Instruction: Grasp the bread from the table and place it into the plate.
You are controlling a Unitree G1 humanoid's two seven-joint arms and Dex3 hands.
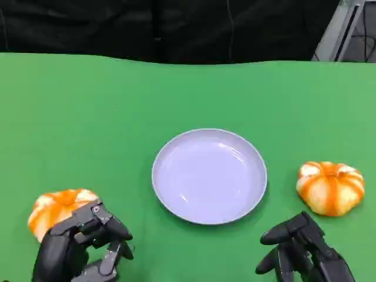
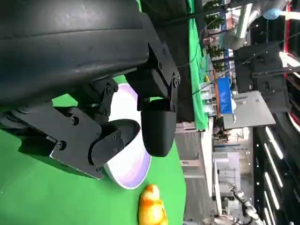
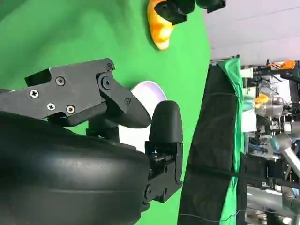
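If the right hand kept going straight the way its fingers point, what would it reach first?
Probably the plate: the right hand points its fingers toward the rim, with bare green table between. The bread on the right lies off that line.

Item count on the green table (image 1: 117,106):

- Bread: two pieces. One bread roll (image 1: 59,210) lies near the front left corner of the table; a second bread roll (image 1: 331,187) lies near the right edge.
- Plate: one pale plate (image 1: 209,176), at the middle of the table, between the two pieces of bread.
- Robot hands: two, at the table's front edge.
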